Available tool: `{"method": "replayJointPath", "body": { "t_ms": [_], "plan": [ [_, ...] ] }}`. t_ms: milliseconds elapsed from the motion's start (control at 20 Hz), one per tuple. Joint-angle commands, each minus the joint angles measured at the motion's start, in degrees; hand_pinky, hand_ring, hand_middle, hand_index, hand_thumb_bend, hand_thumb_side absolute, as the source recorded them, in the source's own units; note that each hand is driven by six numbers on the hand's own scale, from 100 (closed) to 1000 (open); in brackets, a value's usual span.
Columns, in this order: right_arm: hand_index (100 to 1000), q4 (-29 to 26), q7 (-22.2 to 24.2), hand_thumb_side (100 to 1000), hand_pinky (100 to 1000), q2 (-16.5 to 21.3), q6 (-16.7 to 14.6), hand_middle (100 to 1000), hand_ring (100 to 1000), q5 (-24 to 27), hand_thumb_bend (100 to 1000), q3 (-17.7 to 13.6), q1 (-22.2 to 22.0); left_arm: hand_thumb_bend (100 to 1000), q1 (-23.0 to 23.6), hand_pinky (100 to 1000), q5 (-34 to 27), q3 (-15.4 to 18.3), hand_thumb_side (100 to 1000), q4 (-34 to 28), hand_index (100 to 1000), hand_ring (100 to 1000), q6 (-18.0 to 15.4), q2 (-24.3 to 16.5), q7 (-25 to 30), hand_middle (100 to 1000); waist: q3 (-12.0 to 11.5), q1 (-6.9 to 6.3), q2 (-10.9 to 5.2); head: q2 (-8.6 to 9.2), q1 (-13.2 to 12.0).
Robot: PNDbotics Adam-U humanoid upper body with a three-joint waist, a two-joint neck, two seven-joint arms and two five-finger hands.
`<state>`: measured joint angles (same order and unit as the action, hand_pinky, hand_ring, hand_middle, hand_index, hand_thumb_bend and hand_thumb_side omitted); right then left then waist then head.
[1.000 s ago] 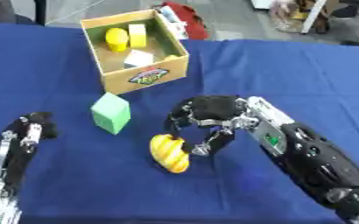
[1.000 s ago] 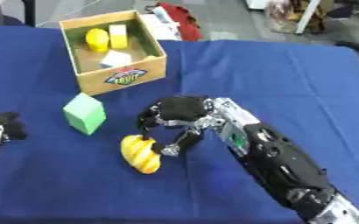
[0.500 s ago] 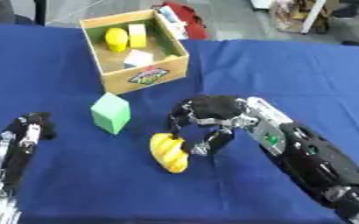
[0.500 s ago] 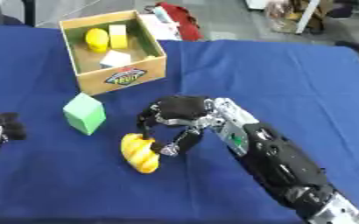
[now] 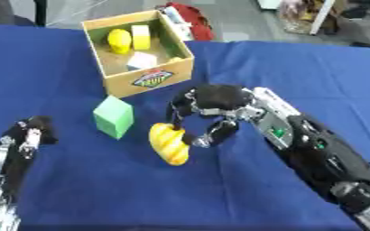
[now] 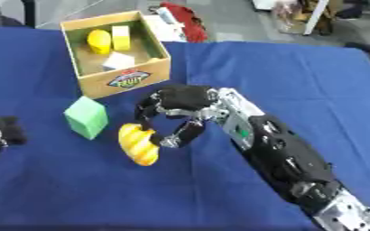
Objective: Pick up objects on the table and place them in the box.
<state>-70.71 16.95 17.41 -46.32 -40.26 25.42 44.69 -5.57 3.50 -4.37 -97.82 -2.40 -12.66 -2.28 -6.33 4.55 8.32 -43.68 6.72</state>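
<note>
While curled, right hand (image 5: 212, 101) touches banana (image 5: 168, 144).

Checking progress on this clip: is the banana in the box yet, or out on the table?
Out. The banana is being lifted off the blue table before the box, with the right hand curled over its top end.

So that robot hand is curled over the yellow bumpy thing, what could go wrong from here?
The right robot hand only grips the upper end of the yellow ridged object, so it might roll away or slip out while being lifted. The green block sits close beside it on the way to the wooden box and could get knocked. The box already holds several pieces, so the object may land on them.
</note>
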Motion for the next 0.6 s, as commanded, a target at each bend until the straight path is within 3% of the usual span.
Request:
{"method": "replayJointPath", "body": {
  "t_ms": [50,100,150,200,600],
  "plan": [
    [355,-0.7,-0.6,143,775,0.6,1.5,698,757,0.8,100,-2.6,3.8,100,-0.7,641,0.0,0.1,741,-0.8,723,566,-0.2,-0.9,-0.1,544,-0.2,-0.35,-0.67,0.91,0.4],
    [355,0.0,-0.8,137,775,0.4,2.1,699,756,0.8,100,-3.3,5.1,100,-0.8,641,0.0,0.0,741,-0.9,723,566,-0.2,-0.9,-0.1,545,-0.3,-0.34,-0.53,1.11,0.5],
    [357,1.1,-1.0,246,780,0.1,2.7,704,760,0.5,100,-4.0,6.6,100,-1.0,641,0.0,0.0,747,-0.9,723,566,-0.2,-1.0,0.0,545,-0.5,-0.33,-0.35,1.37,0.5],
    [357,2.2,-1.2,125,783,-0.3,3.3,707,763,-0.1,100,-5.0,8.0,100,-1.1,641,0.0,-0.1,742,-0.9,723,566,-0.2,-0.9,0.0,545,-0.7,-0.32,-0.17,1.66,0.6],
    [395,13.4,-7.5,100,765,-7.5,9.4,690,744,-12.2,100,-16.2,18.8,100,-2.9,641,-0.4,-0.9,737,-1.3,723,566,-0.3,-1.0,0.8,545,-4.0,-0.57,1.34,3.42,2.2]
  ]
}}
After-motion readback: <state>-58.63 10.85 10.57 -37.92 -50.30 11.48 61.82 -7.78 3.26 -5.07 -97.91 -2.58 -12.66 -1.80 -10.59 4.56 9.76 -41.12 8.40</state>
